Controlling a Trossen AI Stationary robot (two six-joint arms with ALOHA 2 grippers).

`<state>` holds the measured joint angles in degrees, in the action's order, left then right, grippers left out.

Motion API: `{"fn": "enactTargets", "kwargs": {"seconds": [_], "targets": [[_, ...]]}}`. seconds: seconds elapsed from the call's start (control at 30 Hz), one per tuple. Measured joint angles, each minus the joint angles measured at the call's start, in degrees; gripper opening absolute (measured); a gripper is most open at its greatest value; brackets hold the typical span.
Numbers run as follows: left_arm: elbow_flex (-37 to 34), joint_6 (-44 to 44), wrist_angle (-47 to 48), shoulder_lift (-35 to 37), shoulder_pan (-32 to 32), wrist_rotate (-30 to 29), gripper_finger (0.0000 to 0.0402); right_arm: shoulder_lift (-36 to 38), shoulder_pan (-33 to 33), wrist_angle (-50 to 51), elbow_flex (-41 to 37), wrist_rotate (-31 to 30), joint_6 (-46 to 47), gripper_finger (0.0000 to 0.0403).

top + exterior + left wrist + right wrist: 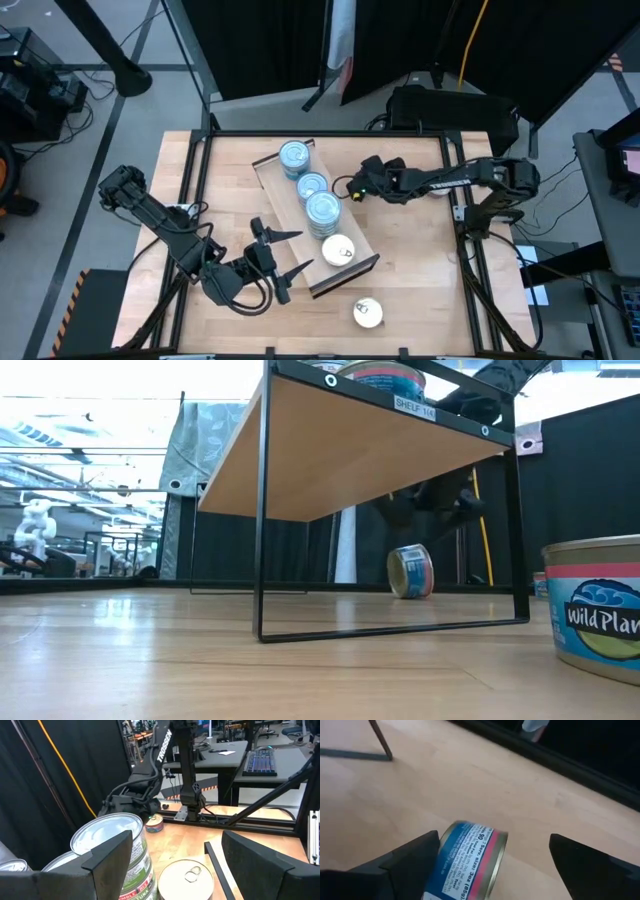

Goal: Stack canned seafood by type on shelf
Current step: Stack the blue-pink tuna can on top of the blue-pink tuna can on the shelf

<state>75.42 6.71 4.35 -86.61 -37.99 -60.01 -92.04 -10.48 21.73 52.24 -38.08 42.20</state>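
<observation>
My right claw point(490, 865) is spread wide, low over the worktop point(420, 290) right of the shelf point(365, 262). One tin point(467, 862) lies on its edge between the fingers, not gripped. Three blue-top stacks point(310, 188) and a gold-top tin point(338, 250) sit on the shelf. A loose tin point(367, 313) sits near the front edge. My left claw point(285, 265) is spread, facing the shelf's near end.

The shelf point(288, 192) is pale matt wood with dark metal lips. The tins point(322, 208) have shiny metal tops; the tipped tin point(467, 862) wears a glossy paper label.
</observation>
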Motion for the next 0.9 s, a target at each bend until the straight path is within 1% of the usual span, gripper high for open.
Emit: {"fn": "enactTargets", "kwargs": {"seconds": [0.1, 0.2, 0.37, 0.5, 0.63, 0.7, 0.77, 0.9], "targets": [[0.0, 0.0, 0.0, 0.0, 0.0, 0.0, 0.0306, -2.0, 0.0, -1.5, 0.1, 0.2, -0.3, 0.0373], [0.0, -0.1, 0.0, 0.0, 0.0, 0.0, 0.0306, -4.1, 0.0, -0.6, -0.3, 1.1, -1.1, 0.0373], [0.0, -0.1, 0.0, 0.0, 0.0, 0.0, 0.0306, -5.5, 0.0, 0.3, -0.1, 0.8, -1.7, 0.0373], [0.0, -0.1, 0.1, 0.0, 0.0, 0.0, 0.0306, -5.3, 0.0, 3.0, -0.1, 0.6, -5.8, 0.0373], [0.0, -0.2, 0.6, 0.0, 0.0, 0.0, 0.0306, -3.8, 0.6, 11.3, -0.1, 0.5, -6.3, 0.0371], [0.0, -0.2, 0.7, 0.0, 0.0, 0.0, 0.0306, -3.2, 1.2, 16.5, -0.2, -0.6, -5.2, 0.0362], [0.0, -0.2, 0.8, 0.0, 0.0, 0.0, 0.0306, -3.1, 1.7, 19.0, -1.3, -0.7, -4.2, 0.0343], [0.0, -1.3, 0.7, 0.0, 0.0, 0.0, 0.0306, -3.1, 1.8, 15.8, -4.8, 0.2, -4.0, 0.0286]]}}
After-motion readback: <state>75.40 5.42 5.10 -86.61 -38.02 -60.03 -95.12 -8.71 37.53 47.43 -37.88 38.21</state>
